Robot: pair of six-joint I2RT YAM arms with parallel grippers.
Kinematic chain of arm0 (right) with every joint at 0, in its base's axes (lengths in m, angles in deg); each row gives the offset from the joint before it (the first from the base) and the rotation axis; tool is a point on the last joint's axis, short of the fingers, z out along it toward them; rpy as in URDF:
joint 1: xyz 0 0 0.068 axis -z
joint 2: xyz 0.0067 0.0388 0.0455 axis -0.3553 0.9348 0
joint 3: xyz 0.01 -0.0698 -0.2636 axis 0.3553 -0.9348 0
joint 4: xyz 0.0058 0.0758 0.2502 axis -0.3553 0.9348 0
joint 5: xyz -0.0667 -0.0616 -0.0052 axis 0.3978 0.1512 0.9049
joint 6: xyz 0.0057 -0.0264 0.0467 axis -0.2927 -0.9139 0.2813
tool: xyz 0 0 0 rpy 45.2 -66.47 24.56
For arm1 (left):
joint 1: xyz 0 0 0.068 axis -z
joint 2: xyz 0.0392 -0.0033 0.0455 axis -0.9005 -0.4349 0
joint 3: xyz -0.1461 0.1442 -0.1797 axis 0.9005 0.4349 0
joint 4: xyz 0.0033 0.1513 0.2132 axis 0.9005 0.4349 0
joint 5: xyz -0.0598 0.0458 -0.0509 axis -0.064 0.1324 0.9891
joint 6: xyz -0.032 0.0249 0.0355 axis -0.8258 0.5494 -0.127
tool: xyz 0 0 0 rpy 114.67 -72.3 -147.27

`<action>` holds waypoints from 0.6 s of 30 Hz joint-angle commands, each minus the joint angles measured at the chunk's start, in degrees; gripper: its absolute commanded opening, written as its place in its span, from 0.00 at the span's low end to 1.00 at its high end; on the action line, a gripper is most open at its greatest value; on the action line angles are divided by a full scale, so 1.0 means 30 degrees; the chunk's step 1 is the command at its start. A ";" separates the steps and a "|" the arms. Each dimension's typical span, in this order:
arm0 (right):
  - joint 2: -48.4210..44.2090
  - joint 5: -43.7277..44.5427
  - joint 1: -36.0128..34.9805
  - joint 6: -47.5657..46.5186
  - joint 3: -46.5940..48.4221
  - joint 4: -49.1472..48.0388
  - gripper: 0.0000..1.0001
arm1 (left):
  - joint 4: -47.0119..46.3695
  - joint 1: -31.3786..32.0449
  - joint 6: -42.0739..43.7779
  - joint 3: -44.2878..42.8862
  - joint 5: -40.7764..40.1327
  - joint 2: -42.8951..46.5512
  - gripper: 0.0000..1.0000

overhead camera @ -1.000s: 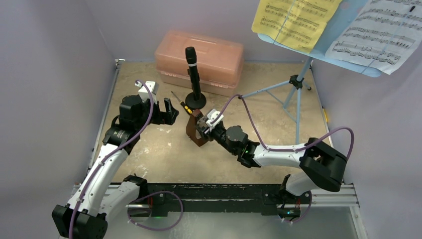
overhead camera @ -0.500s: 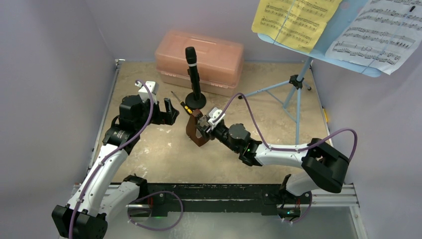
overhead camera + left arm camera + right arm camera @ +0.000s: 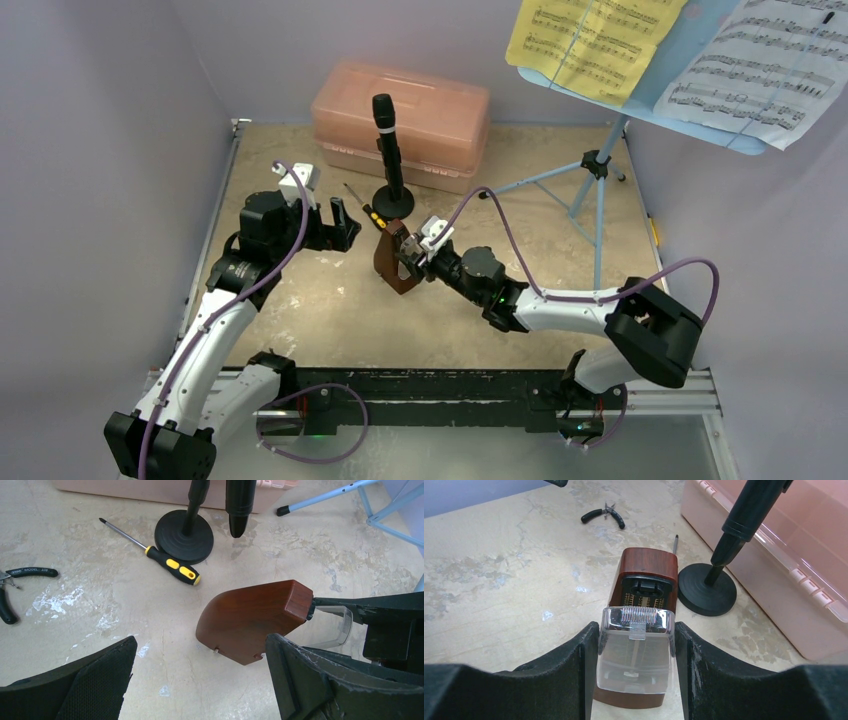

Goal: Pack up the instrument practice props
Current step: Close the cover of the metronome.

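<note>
Top external: our L gripper point(image 3: 342, 222) gapes wide, empty, w/ the metronome point(image 3: 252, 622) just ahead of its jaws. Our R gripper point(image 3: 636, 635) pinches the metronome's clear cover point(image 3: 636, 652) betw. both fingers; we see the black microphone point(image 3: 744, 517) upright beyond those jaws, rightward.

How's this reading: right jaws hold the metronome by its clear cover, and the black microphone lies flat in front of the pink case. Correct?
Not quite. The black microphone stands upright on its round-based stand in front of the pink case, not flat; the top external view shows it. The right jaws do hold the metronome by its clear cover.
</note>
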 commanded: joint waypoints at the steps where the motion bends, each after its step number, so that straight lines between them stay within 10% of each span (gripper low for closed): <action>1: 0.0047 -0.0537 0.0193 0.0187 -0.0054 -0.1011 0.06 | -0.0800 -0.0202 -0.0124 -0.0235 0.0366 0.0204 0.98; 18: 0.0843 -0.0565 0.0238 0.0346 0.0555 -0.1560 0.05 | -0.0756 -0.0198 -0.0105 -0.0243 0.0397 0.0246 0.98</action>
